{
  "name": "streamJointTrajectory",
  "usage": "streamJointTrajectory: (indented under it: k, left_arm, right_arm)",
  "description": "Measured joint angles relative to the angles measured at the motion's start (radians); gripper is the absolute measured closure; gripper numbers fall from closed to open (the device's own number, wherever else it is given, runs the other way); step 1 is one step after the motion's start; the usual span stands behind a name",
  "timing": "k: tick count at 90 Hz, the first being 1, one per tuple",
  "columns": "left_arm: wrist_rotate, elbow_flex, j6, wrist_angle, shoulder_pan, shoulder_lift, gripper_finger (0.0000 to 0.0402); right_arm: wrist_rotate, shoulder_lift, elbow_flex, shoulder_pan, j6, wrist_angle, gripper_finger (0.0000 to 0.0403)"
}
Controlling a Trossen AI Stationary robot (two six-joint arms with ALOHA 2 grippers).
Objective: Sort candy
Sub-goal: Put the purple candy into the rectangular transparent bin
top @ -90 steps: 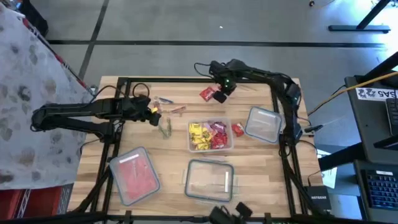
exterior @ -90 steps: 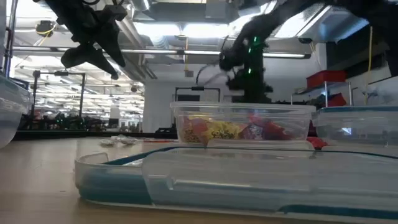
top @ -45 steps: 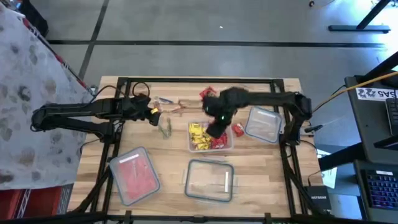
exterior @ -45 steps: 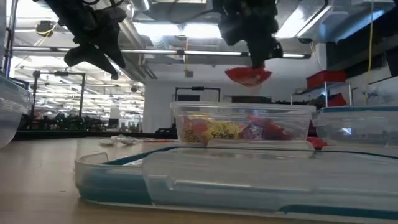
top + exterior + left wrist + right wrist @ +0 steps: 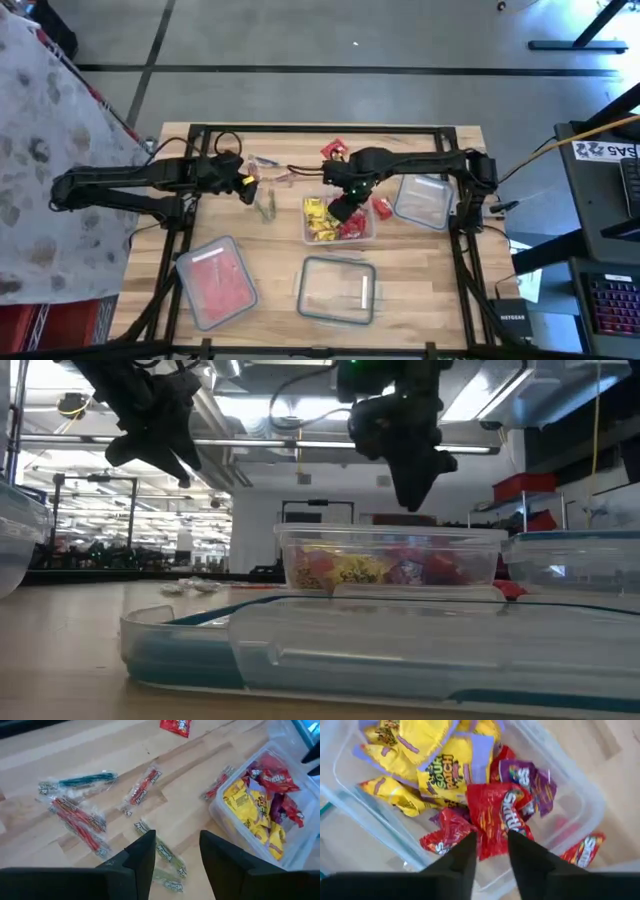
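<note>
- So right now the right gripper [image 5: 343,207] hangs just above the clear bin [image 5: 366,236] in the middle of the table, fingers a narrow gap apart with nothing between them.
- Directly under that claw: a red Skittles pack [image 5: 496,820] lying on top of the pile, with yellow Sour Patch packs [image 5: 447,767] and a purple pack [image 5: 532,782] packed around it. One more red pack [image 5: 582,849] sits outside the bin wall, on the wood.
- Left gripper [image 5: 172,851] hovers off to the side over loose stuff on the table, fingers moderately open and empty. Right below it is a greenish candy stick [image 5: 161,854]; a bit further out are red licorice twists [image 5: 80,825], a teal stick [image 5: 82,781] and a lone red pack [image 5: 176,725].
- Handling guess: all of this looks super light, crinkly and slick. Packs will squish, so I'd pinch a flat edge or corner. Sticks are thin, so grab across the middle.
</note>
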Motion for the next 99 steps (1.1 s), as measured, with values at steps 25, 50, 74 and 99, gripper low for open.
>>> streamJointTrajectory:
  k: [25, 50, 74, 99]
  left_arm:
    - [0.014, 0.0, -0.07, 0.0, 0.0, 0.0, 0.0265]
    - [0.014, 0.0, -0.103, 0.0, 0.0, 0.0, 0.0265]
    - [0.013, 0.0, -0.127, 0.0, 0.0, 0.0, 0.0265]
    - [0.013, 0.0, -0.128, -0.001, 0.0, 0.0, 0.0265]
  right_arm:
    - [0.047, -0.001, 0.046, -0.199, -0.202, 0.124, 0.0205]
    - [0.042, 0.124, 0.051, -0.373, -0.182, 0.394, 0.0203]
    - [0.08, 0.249, 0.053, -0.388, -0.179, 0.427, 0.0203]
    - [0.125, 0.315, 0.053, -0.423, -0.169, 0.448, 0.0203]
